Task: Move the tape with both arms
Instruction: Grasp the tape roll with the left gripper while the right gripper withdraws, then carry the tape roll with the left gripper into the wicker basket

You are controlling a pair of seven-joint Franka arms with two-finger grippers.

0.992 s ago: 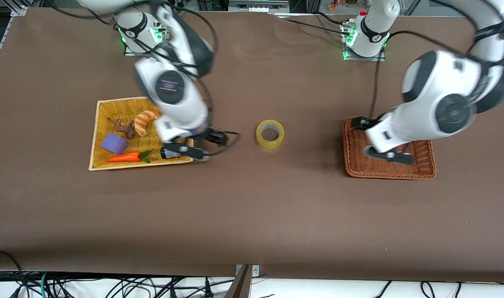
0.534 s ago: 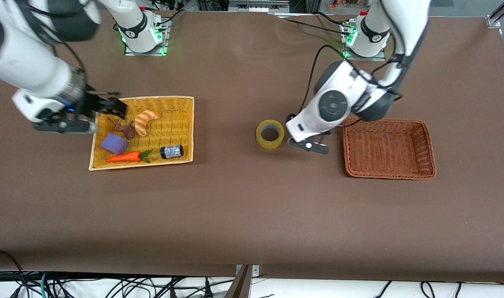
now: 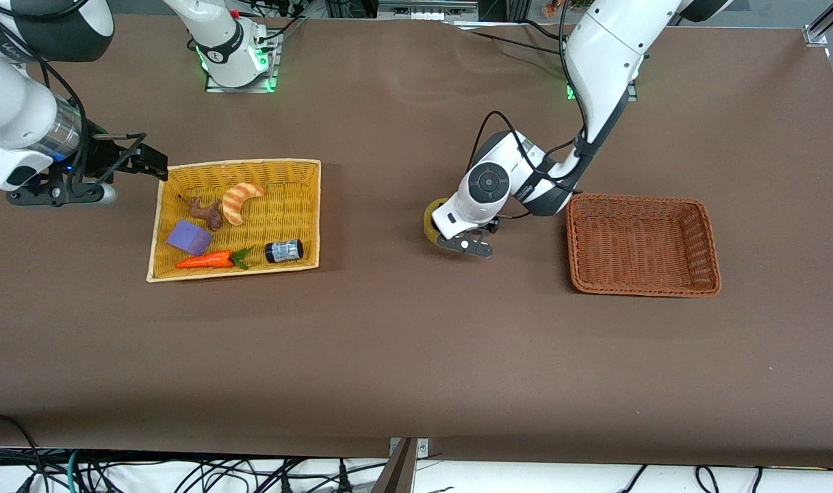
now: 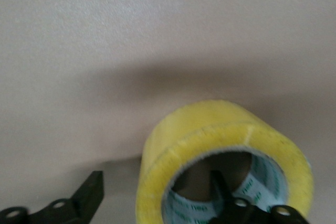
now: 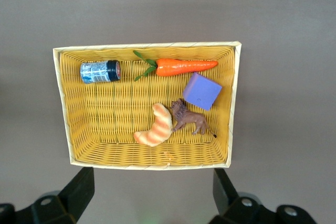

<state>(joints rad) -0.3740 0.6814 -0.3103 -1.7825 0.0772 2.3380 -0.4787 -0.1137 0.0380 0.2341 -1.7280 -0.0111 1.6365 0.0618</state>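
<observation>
I see the tape [image 4: 223, 169] flat on the desk [image 3: 416, 356], hole up, about midway between the two baskets, my spread left hand [image 3: 465, 245] straddling its wall while my right hand [image 3: 60, 195], spread, waits beside the yellow basket [image 3: 238, 219].

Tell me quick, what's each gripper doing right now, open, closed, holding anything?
Left gripper: open, down at the tape, one finger inside its hole, one outside; not yet clamped.
Right gripper: open, empty, waiting above the yellow basket.
</observation>
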